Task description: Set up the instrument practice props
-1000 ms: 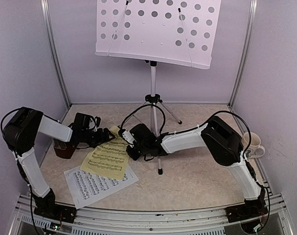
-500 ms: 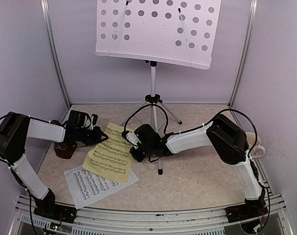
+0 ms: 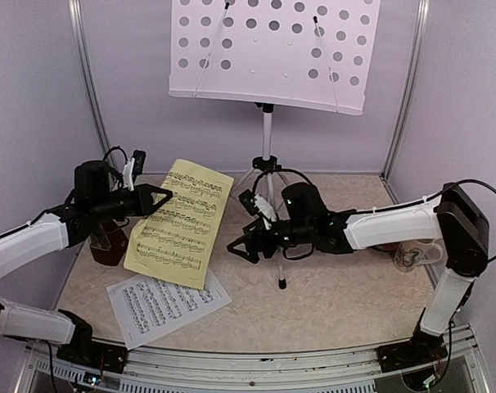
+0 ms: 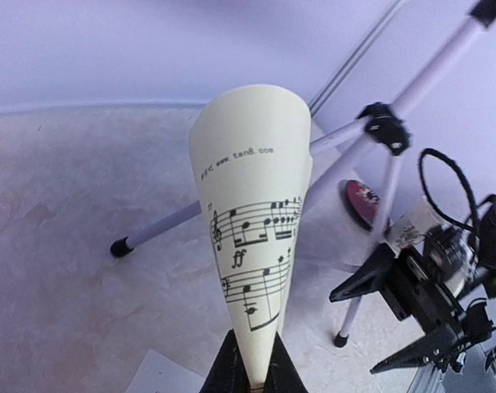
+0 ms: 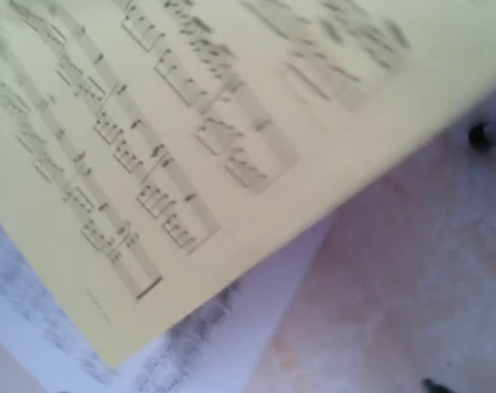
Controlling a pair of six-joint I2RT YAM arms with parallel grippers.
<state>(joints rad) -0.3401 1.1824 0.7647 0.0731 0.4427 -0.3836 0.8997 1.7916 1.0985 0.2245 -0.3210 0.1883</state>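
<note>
The yellow sheet of music (image 3: 178, 223) hangs lifted and tilted above the table, curled into a cone in the left wrist view (image 4: 252, 205). My left gripper (image 3: 160, 196) is shut on its upper left edge (image 4: 253, 375). My right gripper (image 3: 238, 248) stands open just right of the sheet, apart from it. Its wrist view shows the yellow sheet (image 5: 182, 123) close up, blurred, over the white sheet (image 5: 215, 344), and just the tips of its own fingers. The white sheet (image 3: 166, 301) lies flat at the front left. The white perforated music stand (image 3: 272, 49) rises at the back. The brown metronome (image 3: 107, 247) sits half hidden under my left arm.
One stand leg ends in a foot (image 3: 281, 284) just below my right gripper; the other legs spread behind it. A floral mug (image 3: 412, 255) stands at the right behind my right arm. A red round dish (image 4: 361, 201) lies beyond the tripod. Walls close in the left, right and back.
My left gripper shut on the yellow sheet and lifted it off the table. My right gripper let go, opened and drew back to the right. The stand shifted slightly right.
</note>
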